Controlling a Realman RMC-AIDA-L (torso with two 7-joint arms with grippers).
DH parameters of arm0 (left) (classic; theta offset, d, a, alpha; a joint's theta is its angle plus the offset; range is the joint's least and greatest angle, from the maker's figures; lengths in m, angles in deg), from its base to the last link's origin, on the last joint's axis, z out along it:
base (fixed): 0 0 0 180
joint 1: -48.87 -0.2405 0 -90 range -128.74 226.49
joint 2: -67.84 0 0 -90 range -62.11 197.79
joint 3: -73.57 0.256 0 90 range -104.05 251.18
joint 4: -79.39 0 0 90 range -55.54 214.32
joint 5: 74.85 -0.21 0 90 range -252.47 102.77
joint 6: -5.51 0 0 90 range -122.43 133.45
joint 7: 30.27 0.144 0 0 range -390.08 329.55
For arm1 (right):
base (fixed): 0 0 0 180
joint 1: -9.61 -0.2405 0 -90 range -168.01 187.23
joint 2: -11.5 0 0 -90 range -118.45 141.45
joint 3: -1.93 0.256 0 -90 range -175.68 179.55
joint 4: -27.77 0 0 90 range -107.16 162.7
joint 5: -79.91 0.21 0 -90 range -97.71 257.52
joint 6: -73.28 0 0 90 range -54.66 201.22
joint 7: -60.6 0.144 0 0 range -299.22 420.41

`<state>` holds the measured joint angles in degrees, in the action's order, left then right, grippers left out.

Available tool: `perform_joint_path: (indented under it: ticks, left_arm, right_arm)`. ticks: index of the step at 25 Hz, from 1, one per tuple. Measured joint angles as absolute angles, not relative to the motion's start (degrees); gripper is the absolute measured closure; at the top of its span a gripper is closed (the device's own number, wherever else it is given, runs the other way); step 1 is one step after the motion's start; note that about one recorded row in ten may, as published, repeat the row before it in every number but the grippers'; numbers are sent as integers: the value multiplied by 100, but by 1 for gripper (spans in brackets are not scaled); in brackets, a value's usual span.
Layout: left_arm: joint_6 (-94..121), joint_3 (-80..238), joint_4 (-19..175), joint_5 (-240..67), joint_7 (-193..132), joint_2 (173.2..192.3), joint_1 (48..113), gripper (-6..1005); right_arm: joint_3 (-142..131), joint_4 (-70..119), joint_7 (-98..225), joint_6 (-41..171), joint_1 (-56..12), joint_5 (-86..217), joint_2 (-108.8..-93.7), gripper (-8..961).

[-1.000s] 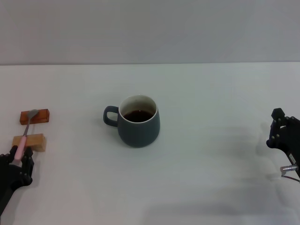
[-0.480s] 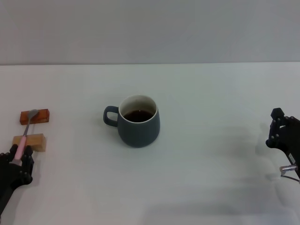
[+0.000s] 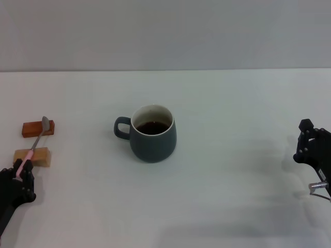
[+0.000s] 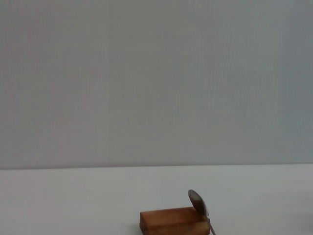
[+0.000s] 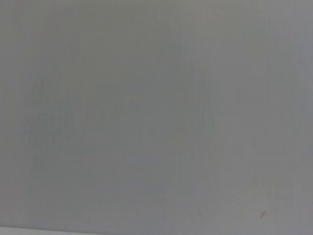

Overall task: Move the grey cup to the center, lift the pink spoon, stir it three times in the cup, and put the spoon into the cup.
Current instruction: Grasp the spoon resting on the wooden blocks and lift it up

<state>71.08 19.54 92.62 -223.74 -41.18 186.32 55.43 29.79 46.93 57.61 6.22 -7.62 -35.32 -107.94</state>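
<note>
Left gripper [image 3: 19, 173] low at near left edge, fingers clamped on pink spoon [image 3: 32, 149] handle end. Right gripper [image 3: 310, 147] parked low at far right edge, idle, holding nothing.

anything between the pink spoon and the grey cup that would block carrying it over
Nothing visible does. The left gripper holds the pink spoon at the table's left edge, and only bare table lies between it and the grey cup.
</note>
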Motion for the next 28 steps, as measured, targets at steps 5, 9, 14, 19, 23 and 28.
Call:
perform_joint_path:
  ticks: [5,9,14,19,23,28]
  left_arm:
    - [7092,1943,9283,-22373,-3937,18648,5575,857]
    - [7142,1945,9408,-22374,-3905,18647,5532,857]
    - [7389,1983,9450,-22379,-3788,18641,5522,857]
    - [7535,2003,9565,-22416,-3733,18603,5526,857]
    - [7495,2005,9778,-22447,-3768,18538,5577,857]
    - [7030,2005,10596,-22656,-3912,18231,5560,857]
  right_arm:
    - [2979,4692,5761,622,-762,-3532,-10794,954]
    - [2980,4693,5761,622,-762,-3532,-10794,955]
    - [2979,4704,5761,622,-762,-3532,-10794,955]
    - [2990,4709,5761,594,-762,-3530,-10791,955]
    - [3023,4704,5761,544,-754,-3511,-10783,955]
    - [3046,4686,5761,445,-713,-3489,-10778,955]
